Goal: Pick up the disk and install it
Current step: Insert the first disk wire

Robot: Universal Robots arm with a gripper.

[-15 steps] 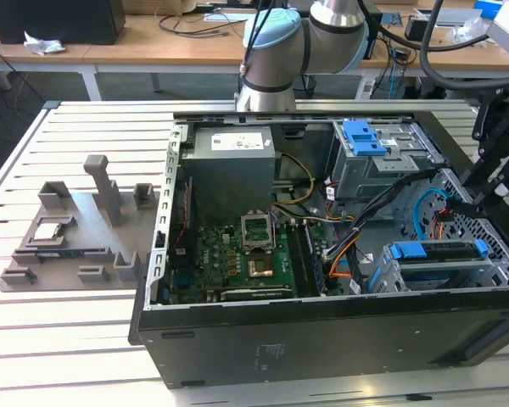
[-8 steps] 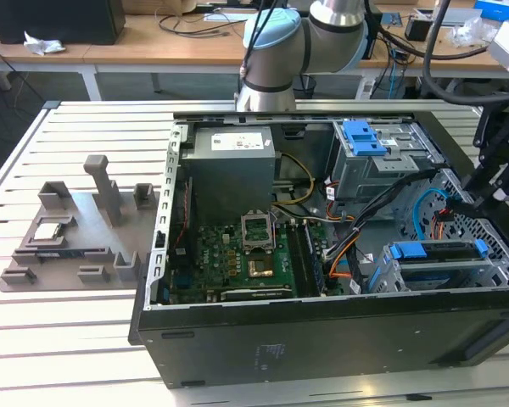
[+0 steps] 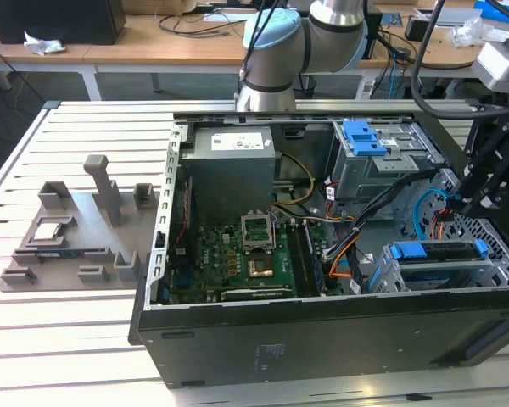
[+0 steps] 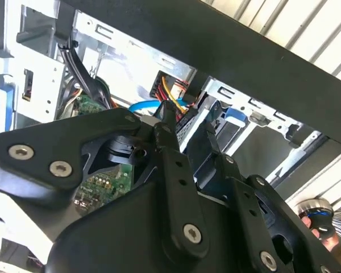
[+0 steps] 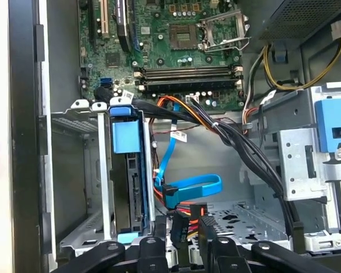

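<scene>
The disk (image 3: 435, 253) sits in its blue carrier inside the lower drive cage of the open computer case (image 3: 322, 339), at the exterior view's right. In the first wrist view the disk (image 5: 129, 187) stands on edge between the cage's metal rails, its blue tab toward the motherboard. My gripper (image 3: 469, 203) hangs just beyond the cage, beside the disk's rear end. In both wrist views a black power connector (image 5: 186, 226) with red, yellow and orange wires sits between the fingers (image 4: 166, 122), and the gripper (image 5: 184, 243) looks shut on it.
A loose blue data cable (image 5: 190, 186) loops beside the disk. A thick black cable bundle (image 5: 238, 142) crosses the case. An upper bay with a blue bracket (image 3: 365, 137) and the motherboard (image 3: 246, 254) lie nearby. A grey fixture plate (image 3: 76, 229) rests outside on the slatted table.
</scene>
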